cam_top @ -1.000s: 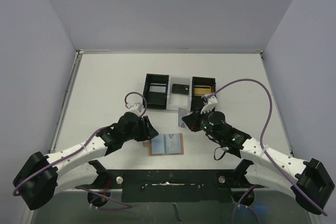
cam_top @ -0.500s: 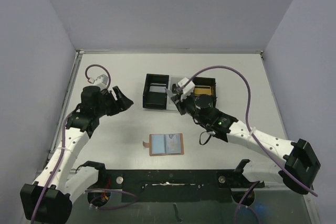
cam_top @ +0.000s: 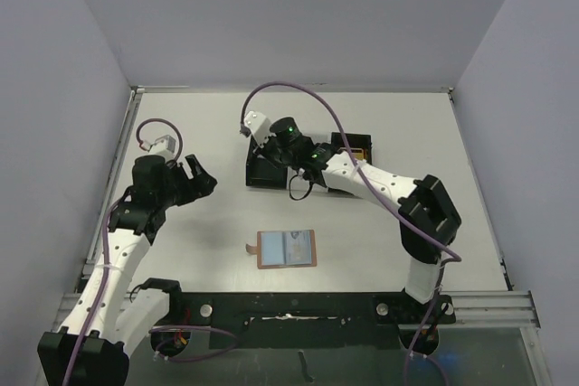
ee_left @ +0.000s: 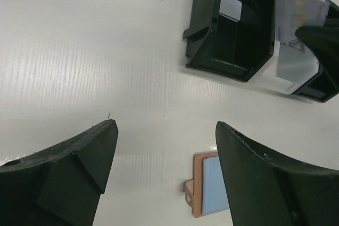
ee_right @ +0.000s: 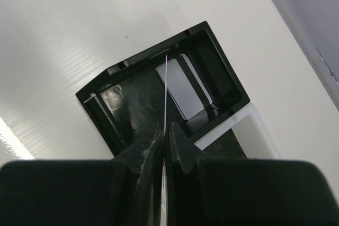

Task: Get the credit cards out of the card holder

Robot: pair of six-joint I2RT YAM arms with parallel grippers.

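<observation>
The card holder [cam_top: 287, 249], a tan wallet with blue lining, lies open on the table, and its tab end shows in the left wrist view [ee_left: 207, 192]. My right gripper [cam_top: 279, 153] is shut on a silver-grey credit card [ee_left: 296, 17], which shows edge-on between its jaws [ee_right: 166, 93]. It holds the card over the left compartment of the black tray [cam_top: 257, 137]. A grey rectangle [ee_right: 184, 86] lies in that compartment. A gold card [cam_top: 355, 152] shows in the right compartment. My left gripper [cam_top: 201, 175] is open and empty, left of the tray [ee_left: 165, 126].
The tray's white middle section [ee_left: 294, 70] is mostly hidden by my right arm in the top view. The right arm's purple cable [cam_top: 298, 92] loops over the back of the table. Walls close in the table at the left, back and right.
My right gripper carried the silver-grey card from beside the wallet to above the tray's left compartment. My left arm drew back from the wallet to the left and stays open.
</observation>
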